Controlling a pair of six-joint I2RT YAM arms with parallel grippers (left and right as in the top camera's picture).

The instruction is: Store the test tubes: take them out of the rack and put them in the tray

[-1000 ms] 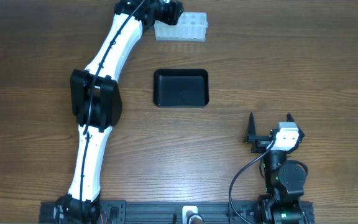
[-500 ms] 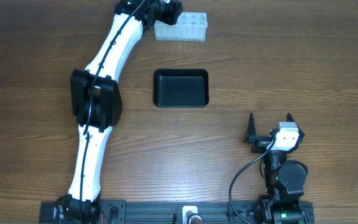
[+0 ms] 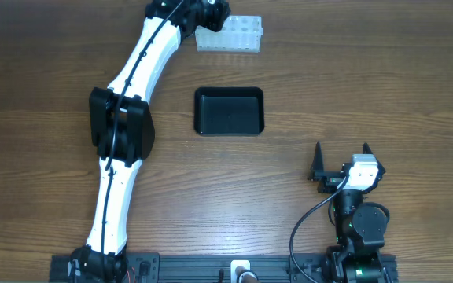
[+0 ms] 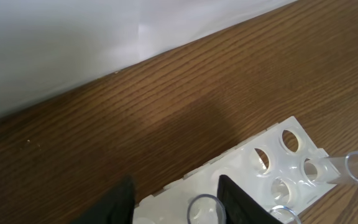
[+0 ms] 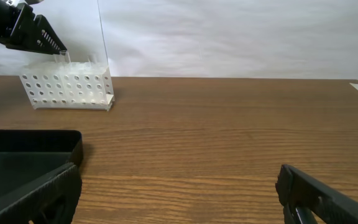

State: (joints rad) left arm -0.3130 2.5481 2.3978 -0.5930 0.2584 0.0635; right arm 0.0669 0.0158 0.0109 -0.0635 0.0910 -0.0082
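Note:
The white test tube rack (image 3: 232, 36) stands at the table's far edge, and the right wrist view shows the rack (image 5: 67, 91) from the side. My left gripper (image 3: 211, 14) hangs over the rack's left end. In its wrist view the left gripper (image 4: 176, 200) is open, with the rim of a clear test tube (image 4: 206, 206) between its fingers, close to one finger (image 4: 235, 200). Another clear tube (image 4: 352, 168) leans out of the rack (image 4: 272, 163). The black tray (image 3: 229, 111) lies in front of the rack. My right gripper (image 3: 342, 161) rests open near its base, holding nothing.
A white wall runs behind the table's far edge, just past the rack. Bare wooden tabletop (image 3: 352, 86) spreads between the tray and the right arm. The tray's (image 5: 33, 152) near corner lies just beyond the right gripper's (image 5: 179, 208) finger.

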